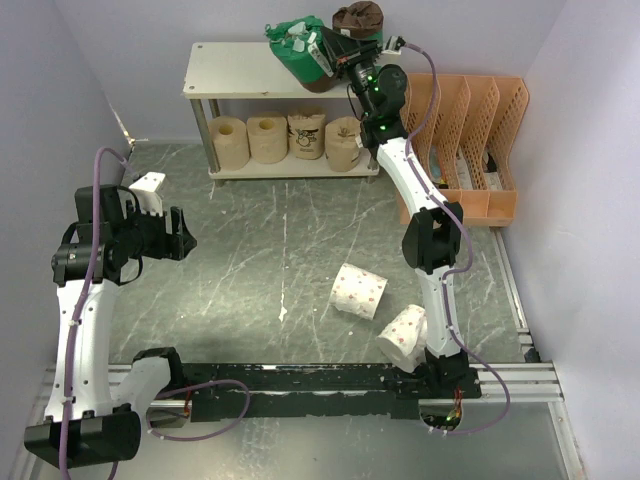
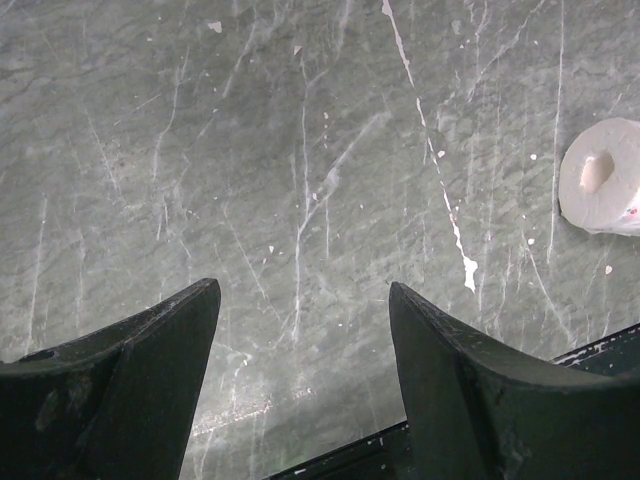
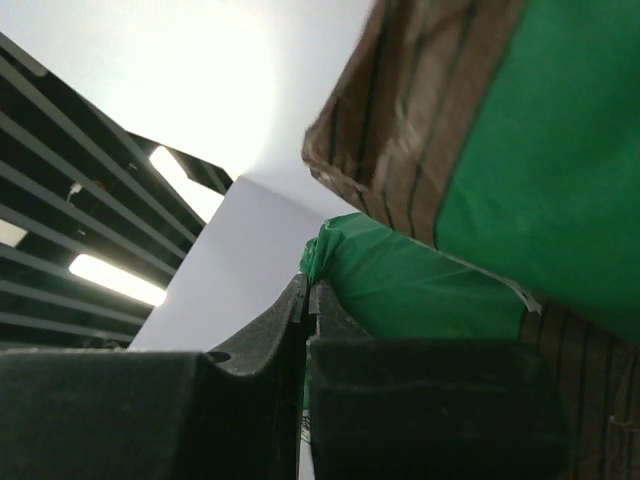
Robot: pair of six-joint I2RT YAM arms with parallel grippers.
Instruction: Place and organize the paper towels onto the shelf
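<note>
The shelf point(image 1: 230, 70) stands at the back. Four tan rolls point(image 1: 268, 138) line its lower board. My right gripper point(image 1: 325, 50) is over the top board, shut on the plastic wrap of a green-wrapped roll point(image 1: 298, 45), which is tilted. In the right wrist view the jaws point(image 3: 308, 290) are pinched together on the green wrap point(image 3: 420, 290). A second green-wrapped roll with a brown top point(image 1: 358, 18) stands at the top board's right end. Two white pink-dotted rolls point(image 1: 358, 290) point(image 1: 403, 335) lie on the table. My left gripper point(image 1: 175, 235) point(image 2: 305, 300) is open and empty above the table's left.
The orange perforated file organizer point(image 1: 470, 150) stands right of the shelf, close to the right arm. One white roll point(image 2: 605, 178) shows at the right edge of the left wrist view. A black rail point(image 1: 300, 380) runs along the near edge.
</note>
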